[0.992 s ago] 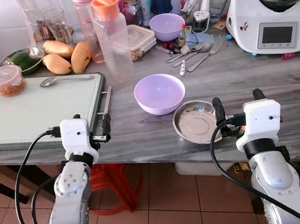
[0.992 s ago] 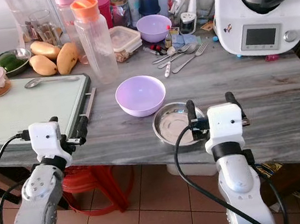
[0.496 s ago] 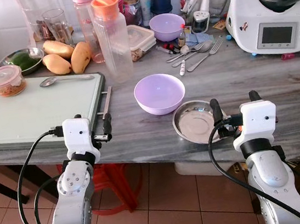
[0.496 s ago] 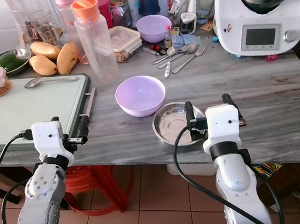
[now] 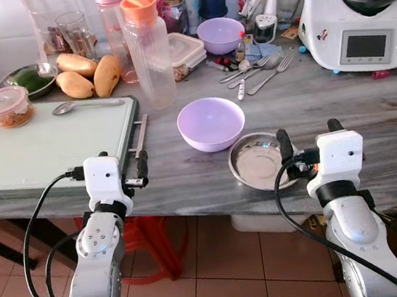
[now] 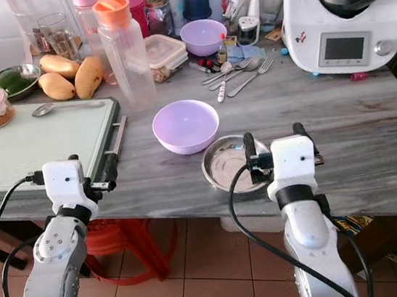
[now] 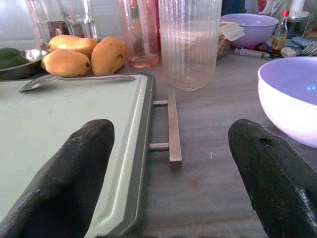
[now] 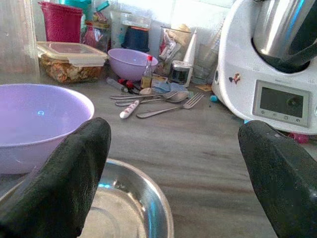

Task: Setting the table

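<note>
A lilac bowl (image 5: 211, 122) sits mid-counter, and a shallow steel dish (image 5: 259, 161) lies just in front of it near the counter's edge. My right gripper (image 5: 309, 135) is open and empty at that edge, its left finger over the dish's right rim (image 8: 148, 208). A pale green tray (image 5: 44, 147) with a spoon (image 5: 86, 104) on it lies at the left. My left gripper (image 5: 121, 160) is open and empty by the tray's metal handle (image 7: 173, 126). Loose forks and spoons (image 5: 258, 71) lie further back.
Behind stand a clear bottle with an orange cap (image 5: 149, 49), mangoes (image 5: 86, 75), a lidded food tub (image 5: 6, 106), a food box (image 5: 186, 51), a second lilac bowl (image 5: 221, 34) and jars. A white kitchen machine (image 5: 360, 10) fills the back right corner. Bare counter lies at the right.
My right gripper has edged a little forward and left, closer over the steel dish's rim. The left gripper has barely shifted.
</note>
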